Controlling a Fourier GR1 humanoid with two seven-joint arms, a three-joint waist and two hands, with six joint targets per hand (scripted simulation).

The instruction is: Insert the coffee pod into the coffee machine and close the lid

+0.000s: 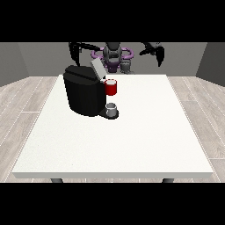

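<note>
Coffee machine [83,94] sits with lid [97,68] up, both hands raised behind it, view's left [74,50] and right [158,53]; finger states I can't tell

White table [132,145]: black coffee machine [83,94] on it, below hand at view's left [75,49]; grey thing [112,107] at its base.

A black coffee machine [83,94] stands upper left on the white worktop [132,136], lid [97,68] raised, a grey thing [112,107] at its base.
</note>
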